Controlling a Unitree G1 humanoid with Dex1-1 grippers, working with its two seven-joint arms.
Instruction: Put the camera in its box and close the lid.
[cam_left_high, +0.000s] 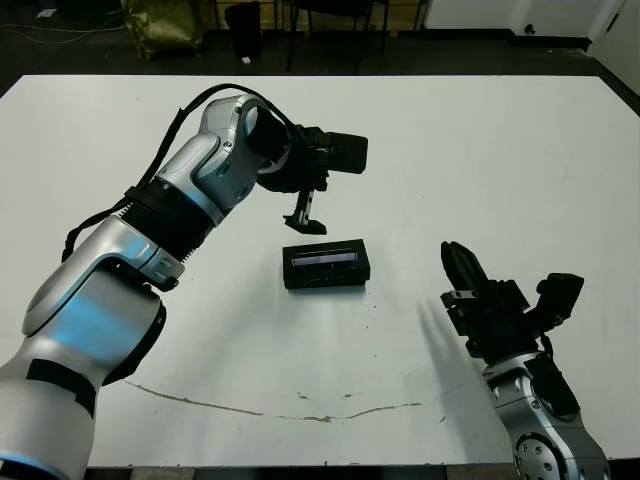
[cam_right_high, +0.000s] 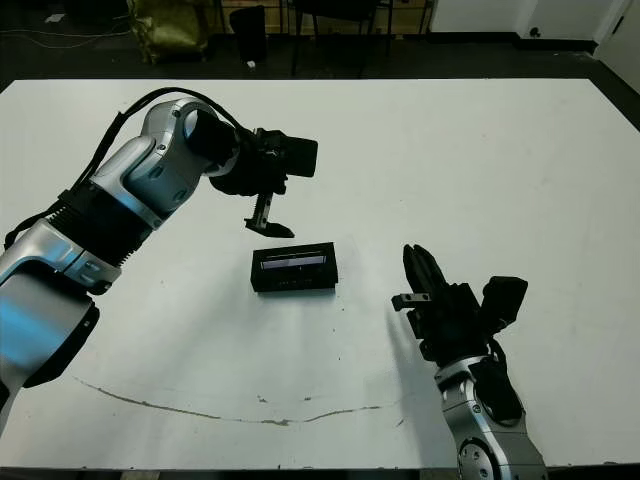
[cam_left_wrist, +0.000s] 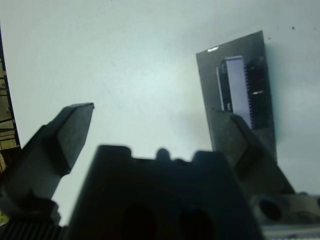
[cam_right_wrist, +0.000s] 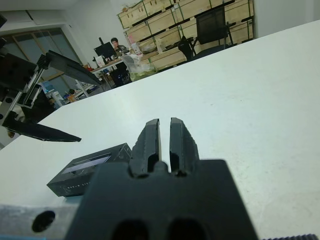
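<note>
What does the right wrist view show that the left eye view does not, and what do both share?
Only the right wrist view shows a person seated at a screen far back. Its own right gripper is seen from behind with its jaws nearly together.

Only the left eye view shows the whole silver left arm, the right gripper from above, and a thin brown streak near the table's front edge.

Both show the white table, the closed black box lying on it, and the left gripper above it, holding nothing.
</note>
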